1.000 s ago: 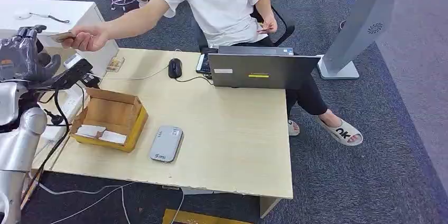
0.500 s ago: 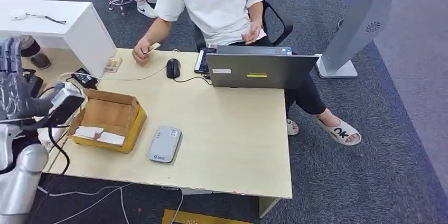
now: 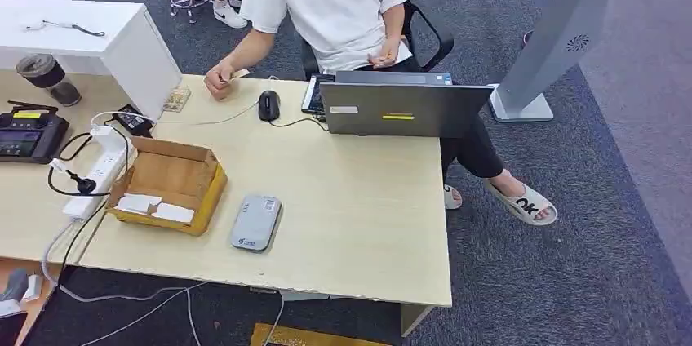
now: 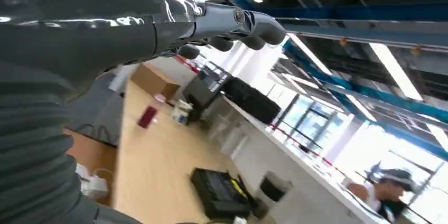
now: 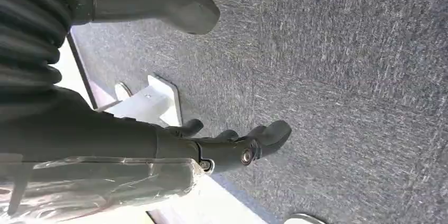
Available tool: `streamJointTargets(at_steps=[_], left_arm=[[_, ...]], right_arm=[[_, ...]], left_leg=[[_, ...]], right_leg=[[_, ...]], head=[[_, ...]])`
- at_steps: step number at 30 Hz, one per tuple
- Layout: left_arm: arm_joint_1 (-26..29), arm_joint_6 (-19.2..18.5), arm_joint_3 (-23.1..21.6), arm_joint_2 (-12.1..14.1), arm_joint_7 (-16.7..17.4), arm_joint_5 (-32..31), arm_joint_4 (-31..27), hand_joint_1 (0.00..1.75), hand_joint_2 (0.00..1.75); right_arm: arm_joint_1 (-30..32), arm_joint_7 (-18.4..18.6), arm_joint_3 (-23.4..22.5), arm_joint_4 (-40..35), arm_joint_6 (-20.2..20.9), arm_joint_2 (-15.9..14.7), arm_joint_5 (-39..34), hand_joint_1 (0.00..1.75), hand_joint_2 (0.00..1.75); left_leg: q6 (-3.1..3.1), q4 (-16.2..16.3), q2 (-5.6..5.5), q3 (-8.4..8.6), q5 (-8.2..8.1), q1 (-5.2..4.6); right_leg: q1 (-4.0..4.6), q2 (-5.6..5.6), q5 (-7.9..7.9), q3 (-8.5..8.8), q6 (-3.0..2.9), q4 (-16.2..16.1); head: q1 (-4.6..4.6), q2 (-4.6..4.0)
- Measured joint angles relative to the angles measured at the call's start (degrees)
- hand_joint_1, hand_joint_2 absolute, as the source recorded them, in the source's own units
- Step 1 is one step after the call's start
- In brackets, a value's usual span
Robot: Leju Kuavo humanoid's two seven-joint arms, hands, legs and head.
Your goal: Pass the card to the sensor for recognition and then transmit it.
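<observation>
- We are seeing the left hand [image 4: 222, 26] raised, fingers extended and apart, gripping nothing; nothing is lying between the fingers and the thumb.
- The right hand [image 5: 232, 142] is hanging over carpet, fingers loosely spread, also holding nothing.
- The card [image 3: 239, 73] is sitting in the person's hand [image 3: 219, 82] at the far desk edge, well beyond both sets of fingers.
- The sensor [image 3: 256, 222] is lying just beside the cardboard box [image 3: 167, 184], with spare cards inside.
- Risk we are noting: the task looks already complete, so a further reach risks catching the power strip cable [image 3: 77, 183].
- Risk: fingers sweeping low are likely to nudge the box.
</observation>
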Motion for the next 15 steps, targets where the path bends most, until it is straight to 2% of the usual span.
streamJointTargets(at_steps=[2,5,7,11,15], left_arm=[[-0.9,-0.3,4.5,-2.0,-0.6,-0.7,-0.4,0.00,1.75],[-3.5,-2.3,14.3,-5.8,-5.3,-2.8,-0.4,0.00,1.75],[-4.2,-3.3,18.5,-7.2,-6.2,-2.8,-0.4,0.00,1.75],[-6.3,-3.8,23.1,-9.3,-6.0,-2.8,-0.3,0.00,1.75],[-8.2,-1.2,29.4,-10.8,-2.1,-0.7,3.8,0.00,1.75]], right_arm=[[0.0,-0.4,-0.3,0.0,-0.2,0.0,0.0,0.00,1.75],[0.0,-1.2,-0.9,0.0,-0.7,0.2,-0.2,0.00,1.75],[0.0,-1.4,-1.0,0.0,-0.7,0.3,-0.2,0.00,1.75],[0.0,-1.4,-1.6,0.0,-0.7,0.3,-0.6,0.00,1.75],[0.0,-1.1,-2.4,0.0,-0.7,0.5,-1.3,0.00,1.75]], left_leg=[[0.00,0.0,-0.01,0.04,0.00,0.01],[-0.05,0.0,-0.03,0.06,0.03,0.02],[-0.05,0.0,-0.02,0.11,0.03,0.01],[-0.05,0.0,-0.28,0.01,0.04,0.01],[-0.05,0.0,-0.24,0.08,0.04,-0.02]], right_leg=[[0.01,-0.01,0.00,0.03,-0.01,0.0],[0.01,-0.02,0.00,0.04,-0.01,0.0],[0.01,0.00,0.00,0.00,-0.01,0.0],[0.01,-0.24,-0.01,0.08,0.00,0.0],[0.00,-0.19,-0.02,0.06,-0.01,0.0]], head=[[-0.02,0.00],[0.00,0.00],[0.00,0.00],[0.02,0.00],[-0.04,0.00]])
